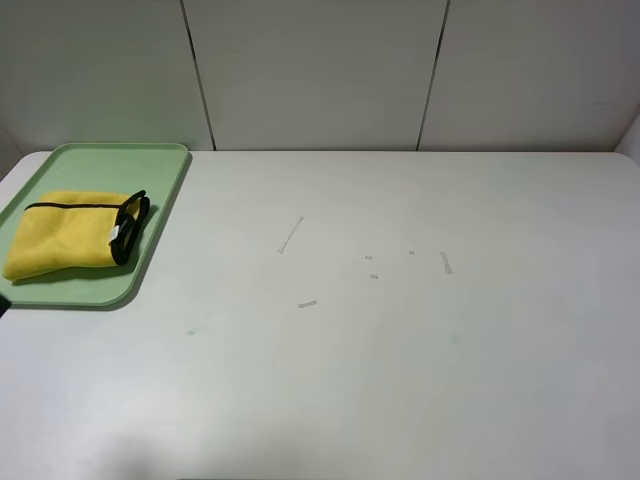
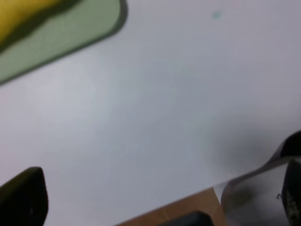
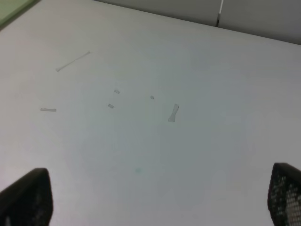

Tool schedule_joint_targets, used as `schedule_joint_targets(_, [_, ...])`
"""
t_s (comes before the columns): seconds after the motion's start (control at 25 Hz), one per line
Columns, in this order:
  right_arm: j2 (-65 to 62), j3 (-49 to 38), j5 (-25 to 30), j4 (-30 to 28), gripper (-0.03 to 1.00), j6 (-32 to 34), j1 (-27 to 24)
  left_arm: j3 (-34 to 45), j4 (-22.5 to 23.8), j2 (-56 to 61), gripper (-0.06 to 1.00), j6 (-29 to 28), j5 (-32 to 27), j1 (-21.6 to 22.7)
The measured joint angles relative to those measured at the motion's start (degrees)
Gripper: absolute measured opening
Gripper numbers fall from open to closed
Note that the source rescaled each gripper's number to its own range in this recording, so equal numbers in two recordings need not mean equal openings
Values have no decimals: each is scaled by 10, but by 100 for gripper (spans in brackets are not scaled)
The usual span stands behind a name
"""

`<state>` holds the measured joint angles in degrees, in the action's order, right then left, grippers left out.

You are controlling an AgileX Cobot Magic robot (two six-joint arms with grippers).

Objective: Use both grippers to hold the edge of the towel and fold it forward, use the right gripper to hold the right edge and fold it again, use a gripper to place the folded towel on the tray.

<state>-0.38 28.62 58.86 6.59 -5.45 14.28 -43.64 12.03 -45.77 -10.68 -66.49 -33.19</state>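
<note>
This looks like a laboratory test cell. A plain white tabletop (image 1: 400, 350) carries small tape marks (image 1: 290, 235). Bare grey wall panels (image 1: 310, 70) close it behind.

**Both grippers open and empty, arms out of the overhead view**

The left gripper (image 2: 155, 197) shows in its wrist view only as two dark fingertips at opposite edges of the picture, one finger (image 2: 23, 195) blurred and close. They stand wide apart, with nothing between them.

The right gripper (image 3: 155, 197) looks the same: a black finger (image 3: 26, 197) on one side, its partner far across, and nothing in the gap.
</note>
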Motion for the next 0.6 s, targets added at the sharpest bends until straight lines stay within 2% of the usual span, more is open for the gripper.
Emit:
schedule_joint_targets(0.12, [0,0,0,0,100,0,0,44,-7,37,100,-4,1,0])
schedule_joint_targets(0.24, [0,0,0,0,100,0,0,110,-47,106,100,-4,16,0])
schedule_joint_targets(0.48, [0,0,0,0,100,0,0,149,-58,149,100,-5,52,1])
schedule_joint_targets(0.6, [0,0,0,0,100,0,0,150,-61,161,100,-4,55,35])
